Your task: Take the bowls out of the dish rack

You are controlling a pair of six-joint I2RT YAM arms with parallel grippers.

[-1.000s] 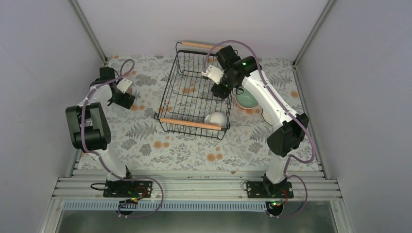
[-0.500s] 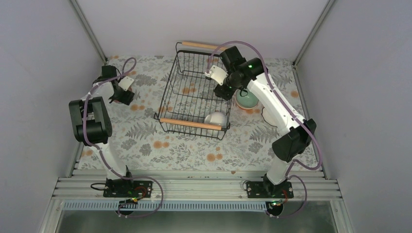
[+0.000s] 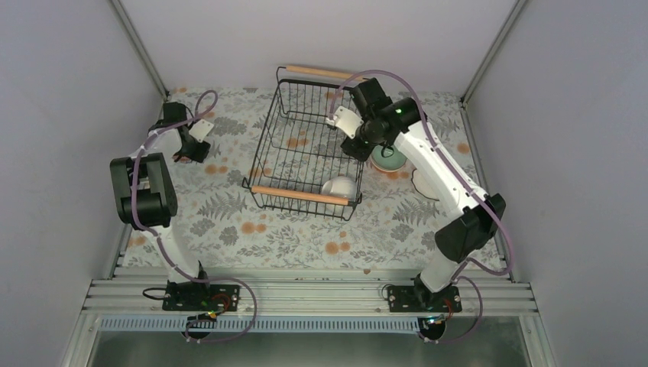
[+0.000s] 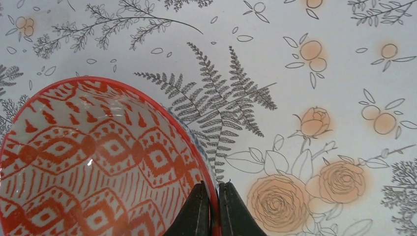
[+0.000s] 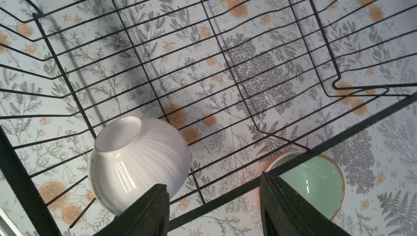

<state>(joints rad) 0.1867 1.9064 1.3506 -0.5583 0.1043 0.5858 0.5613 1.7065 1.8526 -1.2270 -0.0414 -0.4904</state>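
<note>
**White bowl lies beside your right gripper, not between its fingers.**

Your right gripper hangs about half open over the dish rack. The white bowl sits upside down in the rack's near right corner, so from the gripper it lies back toward the arm bases. It is round, so no axis matters. Your left gripper is pinched on the rim of the patterned bowl, well apart from the rack, so your right arm is the nearer one.
</note>
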